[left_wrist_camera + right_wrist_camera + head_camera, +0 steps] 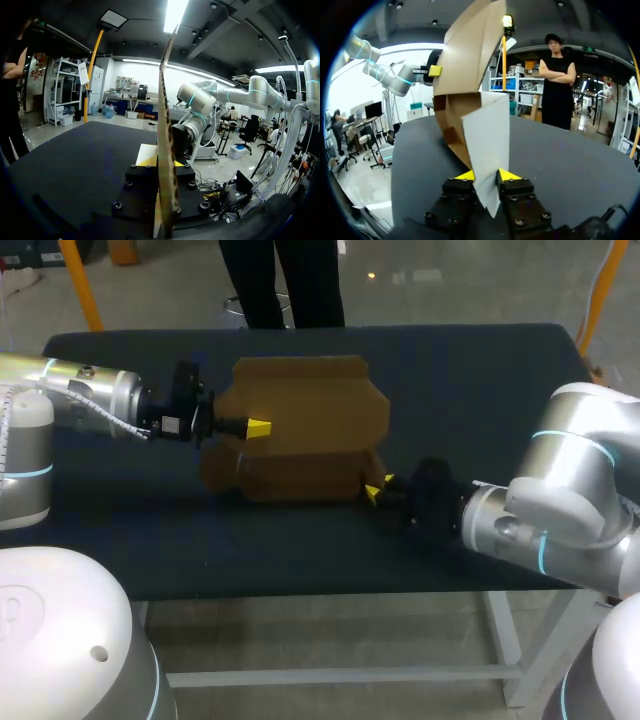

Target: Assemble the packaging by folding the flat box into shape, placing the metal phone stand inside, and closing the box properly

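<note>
Your left gripper [256, 428] comes in at the box's [300, 430] 9 o'clock, up at the level of the raised upper part. In its own wrist view a brown panel [166, 125] stands edge-on between the fingers with a yellow tip close on each side, so read it as clamped narrow on that panel.

The box sits near the middle of the table [470, 370], brown and only half formed. A wide panel stands up at the back and a lower body lies in front of it. The walls are not squared and nothing is tucked.

Your right gripper [378, 490] is at the box's 5 o'clock, low by the table. Its wrist view shows a pale flap [490, 135] pinched between the two yellow tips, which are drawn in close on it.

Judged from this, you are in the first stage, shaping the flat blank. Both arms have hold of it, and an open cavity with raised walls already shows. The stand shows in none of the views, so loading it is not begun. What is left is to finish the fold, put the stand in, and close the lid.
</note>
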Available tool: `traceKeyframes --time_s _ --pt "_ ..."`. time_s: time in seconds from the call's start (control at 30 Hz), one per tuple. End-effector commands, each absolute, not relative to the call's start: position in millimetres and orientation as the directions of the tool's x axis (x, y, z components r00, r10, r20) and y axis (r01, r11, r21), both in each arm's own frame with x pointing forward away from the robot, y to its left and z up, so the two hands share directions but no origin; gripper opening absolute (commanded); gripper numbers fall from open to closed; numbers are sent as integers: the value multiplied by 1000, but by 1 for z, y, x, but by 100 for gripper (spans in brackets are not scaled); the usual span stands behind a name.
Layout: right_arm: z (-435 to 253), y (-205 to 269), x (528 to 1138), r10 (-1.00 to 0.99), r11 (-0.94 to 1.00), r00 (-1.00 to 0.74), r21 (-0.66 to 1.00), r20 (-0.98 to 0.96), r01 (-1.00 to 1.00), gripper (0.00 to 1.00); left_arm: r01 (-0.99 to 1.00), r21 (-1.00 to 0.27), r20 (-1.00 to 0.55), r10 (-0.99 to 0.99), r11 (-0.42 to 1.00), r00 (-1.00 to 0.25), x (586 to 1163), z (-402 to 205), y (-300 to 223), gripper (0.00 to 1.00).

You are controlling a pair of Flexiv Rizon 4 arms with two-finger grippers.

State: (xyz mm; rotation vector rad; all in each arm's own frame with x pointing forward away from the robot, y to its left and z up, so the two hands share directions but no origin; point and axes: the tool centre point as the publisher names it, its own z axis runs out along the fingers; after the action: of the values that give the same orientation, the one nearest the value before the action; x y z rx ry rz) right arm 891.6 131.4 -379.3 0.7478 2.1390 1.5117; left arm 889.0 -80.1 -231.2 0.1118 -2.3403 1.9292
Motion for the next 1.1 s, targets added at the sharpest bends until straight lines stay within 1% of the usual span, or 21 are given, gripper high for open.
traceKeyframes --time_s 0.03,0.23,0.37,0.4,0.57,0.7,0.77,0.8,1.03,1.1 --pt "-381 143 887 692 271 -720 944 -54 189 28 -124 -974 128 12 191 -992 889 -234 -82 0" --pt "-379 148 883 703 266 -709 944 -52 195 34 -124 -974 128 12 191 -992 889 -234 -82 0" --pt "-377 152 881 710 261 -703 944 -45 203 42 -124 -974 128 12 191 -992 889 -234 -82 0" --pt "-377 153 881 711 260 -702 944 -44 204 45 -124 -974 128 12 191 -992 889 -234 -82 0" --pt "-374 157 881 718 249 -695 946 -35 209 51 -124 -974 128 12 191 -992 889 -234 -82 0" --pt "-373 160 881 721 240 -692 946 -25 217 62 -124 -974 128 12 191 -992 889 -234 -82 0" --pt "-373 162 882 724 232 -689 947 -16 222 77 -124 -974 128 12 191 -992 889 -234 -82 0" --pt "-372 163 882 725 229 -689 948 -13 223 78 -124 -974 128 12 191 -992 889 -234 -82 0" --pt "-371 164 880 741 200 -671 949 15 243 78 -124 -974 128 12 191 -992 889 -234 -82 0" --pt "-371 163 879 745 200 -666 950 13 241 76 -124 -974 128 12 191 -992 889 -234 -82 0"
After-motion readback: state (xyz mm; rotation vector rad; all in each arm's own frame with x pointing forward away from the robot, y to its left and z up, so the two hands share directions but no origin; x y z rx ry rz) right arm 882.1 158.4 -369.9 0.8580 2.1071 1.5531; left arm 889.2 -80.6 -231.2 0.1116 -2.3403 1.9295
